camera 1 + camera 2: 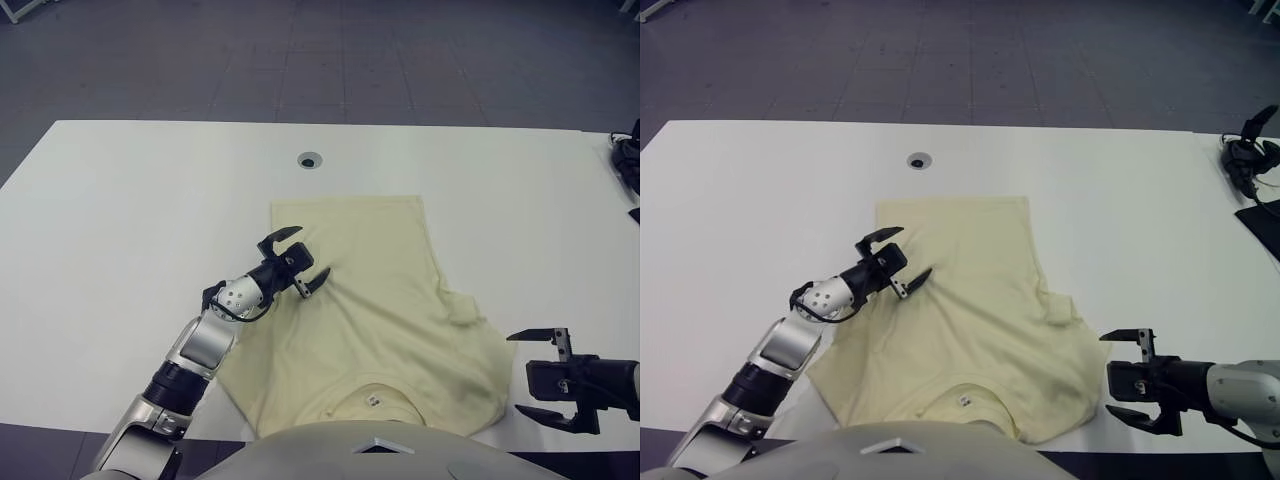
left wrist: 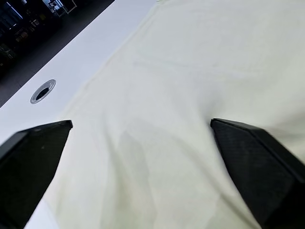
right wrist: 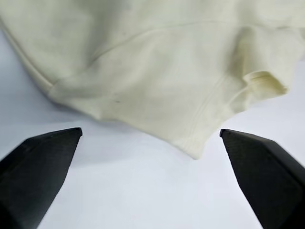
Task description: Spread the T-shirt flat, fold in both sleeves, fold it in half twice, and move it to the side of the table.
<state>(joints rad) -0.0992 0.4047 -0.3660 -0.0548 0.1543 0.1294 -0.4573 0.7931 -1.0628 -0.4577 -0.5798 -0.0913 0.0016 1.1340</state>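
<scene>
The cream T-shirt (image 1: pixel 380 310) lies on the white worktop (image 1: pixel 120 220), collar nearest the robot, right sleeve bunched. The left tool (image 1: pixel 305 257), fingers spread wide, is over the T-shirt's left edge. The right tool (image 1: pixel 514 372), likewise spread, sits just beside its right shoulder.

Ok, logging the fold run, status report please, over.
Left gripper open over T-shirt, left side. Right gripper open, just off its right edge. T-shirt rumpled, not flat. Cables far right on table, apart.
</scene>
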